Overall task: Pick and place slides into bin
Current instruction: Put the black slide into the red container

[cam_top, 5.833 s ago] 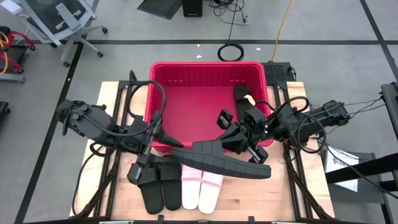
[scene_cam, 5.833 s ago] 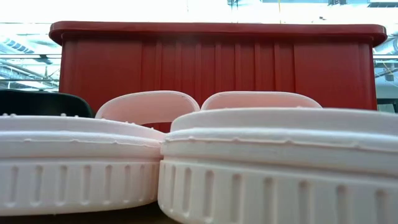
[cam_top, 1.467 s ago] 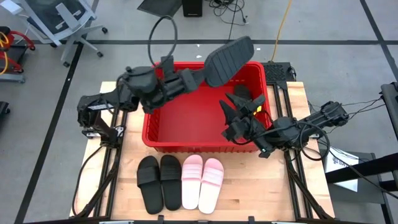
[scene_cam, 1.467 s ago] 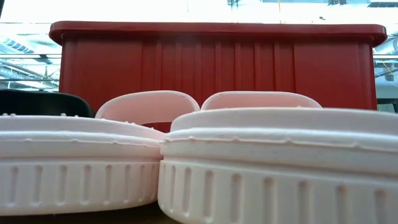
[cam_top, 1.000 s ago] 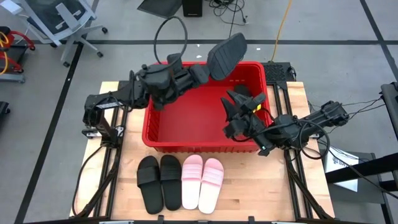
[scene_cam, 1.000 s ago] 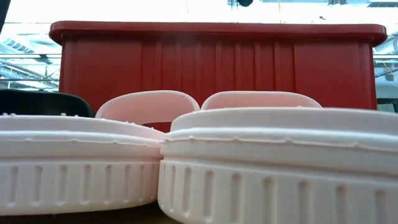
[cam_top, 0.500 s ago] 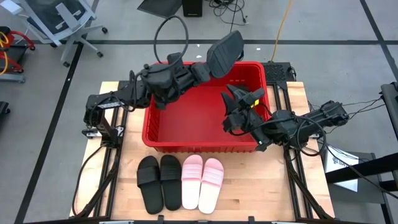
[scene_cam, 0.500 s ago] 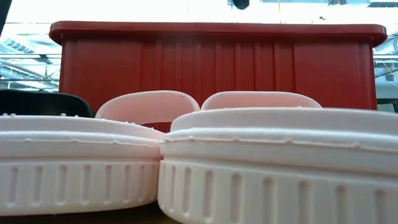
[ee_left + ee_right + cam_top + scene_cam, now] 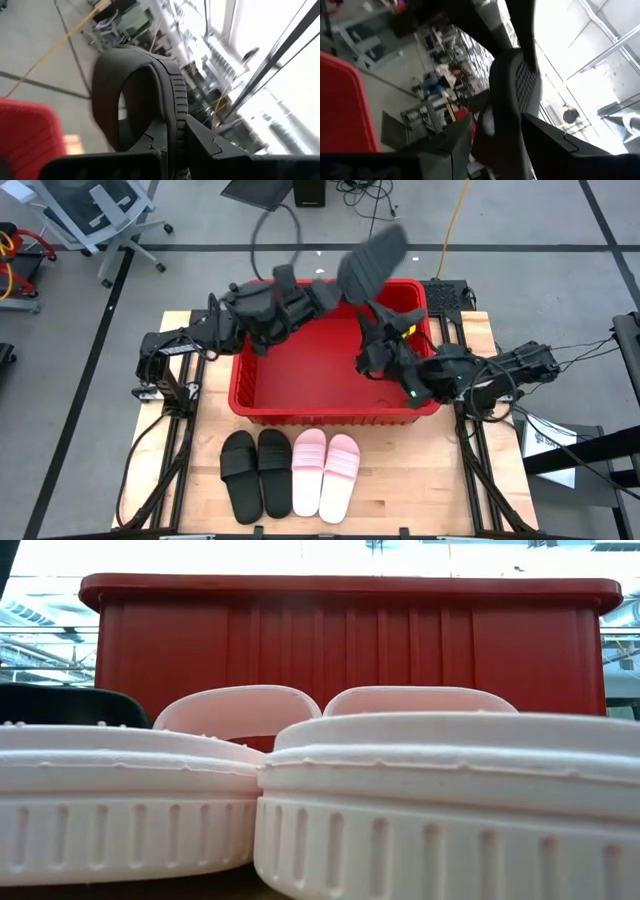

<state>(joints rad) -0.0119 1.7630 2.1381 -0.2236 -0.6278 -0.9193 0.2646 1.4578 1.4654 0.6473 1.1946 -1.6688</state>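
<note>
No brand name or writing can be read on any of the things.

The red bin (image 9: 300, 380) sits in the middle of the wooden table (image 9: 400, 500). It is the landmark here.

The left gripper (image 9: 335, 288) is up above the far rim of the bin. Its fingers are pressed together on the edge of a black slide (image 9: 372, 262). In the left wrist view the two dark fingers (image 9: 200, 145) pinch the ribbed side of this slide (image 9: 150, 100), and its strap loop stands up in front of them. The slide is tilted, with its sole turned up, and it hangs over the far right corner of the bin.

The right gripper (image 9: 372, 352) is over the right side of the bin, inside its walls. It reaches for the same black slide (image 9: 385, 330). In the right wrist view the fingers (image 9: 540, 140) stand partly spread on either side of this slide (image 9: 515, 95), which sticks up between them. This slide is the one in the left gripper, and it cannot be told whether the right fingers touch it.

Four more slides lie in a row on the table, just in front of the near wall of the bin. Two black slides (image 9: 255, 472) are on the left of the row and two pink slides (image 9: 325, 472) are on the right, side by side with toes toward the bin. In the low view the pink slides (image 9: 400, 800) fill the front and the bin (image 9: 350, 640) rises behind them.
</note>
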